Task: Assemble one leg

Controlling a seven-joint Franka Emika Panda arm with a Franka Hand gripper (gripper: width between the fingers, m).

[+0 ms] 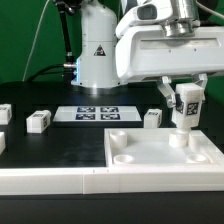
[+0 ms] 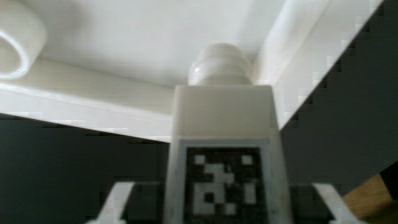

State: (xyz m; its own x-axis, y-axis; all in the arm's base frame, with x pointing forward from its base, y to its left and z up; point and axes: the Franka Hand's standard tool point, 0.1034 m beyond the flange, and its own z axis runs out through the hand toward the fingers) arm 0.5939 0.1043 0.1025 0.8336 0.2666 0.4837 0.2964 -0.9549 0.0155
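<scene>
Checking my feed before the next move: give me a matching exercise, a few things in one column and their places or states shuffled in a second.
1. small white plastic tagged leg
2. large flat white square plate
3. thin flat white marker board
4. loose small white block

a. flat on the black table, behind the plate
b. lying near other blocks at the exterior view's left
c. held upright in the gripper, over the plate's corner
d. lying at the front, toward the exterior view's right

Pairs: 1-c, 2-d, 3-a, 4-b.
</scene>
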